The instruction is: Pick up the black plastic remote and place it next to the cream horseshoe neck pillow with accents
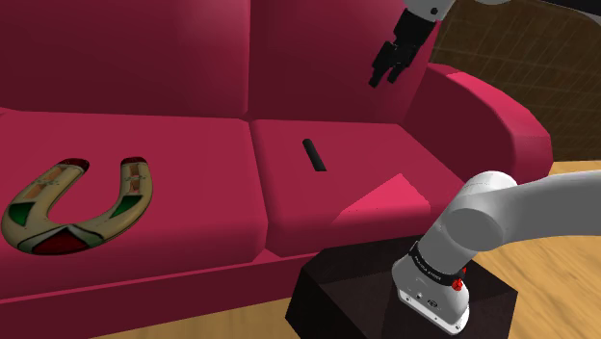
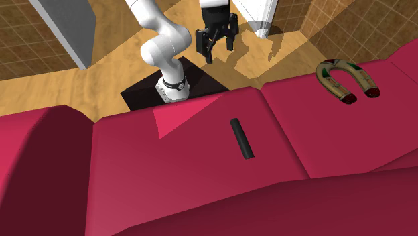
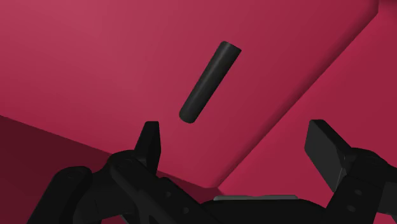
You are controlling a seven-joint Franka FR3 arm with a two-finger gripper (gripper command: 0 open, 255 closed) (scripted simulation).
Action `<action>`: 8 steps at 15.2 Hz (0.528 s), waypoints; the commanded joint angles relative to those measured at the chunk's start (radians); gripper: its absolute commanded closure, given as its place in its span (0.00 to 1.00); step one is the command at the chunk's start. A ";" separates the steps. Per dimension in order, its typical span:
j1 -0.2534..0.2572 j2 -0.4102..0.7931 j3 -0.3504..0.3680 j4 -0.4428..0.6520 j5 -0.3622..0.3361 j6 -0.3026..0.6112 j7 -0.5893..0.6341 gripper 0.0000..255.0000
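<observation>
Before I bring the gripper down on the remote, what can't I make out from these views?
- Black rod-shaped remote: which face carries buttons cannot be told, as it looks plain black. Its underside is hidden against the red sofa cushion.
- White arm: its middle links are cut off by the shoulder view's right and top edges, behind the open black gripper.
- Cream horseshoe neck pillow: its accent detail is too small in the second exterior view.

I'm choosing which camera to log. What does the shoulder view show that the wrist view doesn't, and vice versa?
Shoulder view: the horseshoe pillow on that view's left cushion, the arm's stand, wood floor. Wrist view: the jaws seen open, apart, with the remote ahead between them, untouched. Shared: the black remote lying on the red sofa.
</observation>
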 commanded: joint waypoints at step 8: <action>-0.037 0.138 0.028 -0.108 0.036 0.199 0.151 0.00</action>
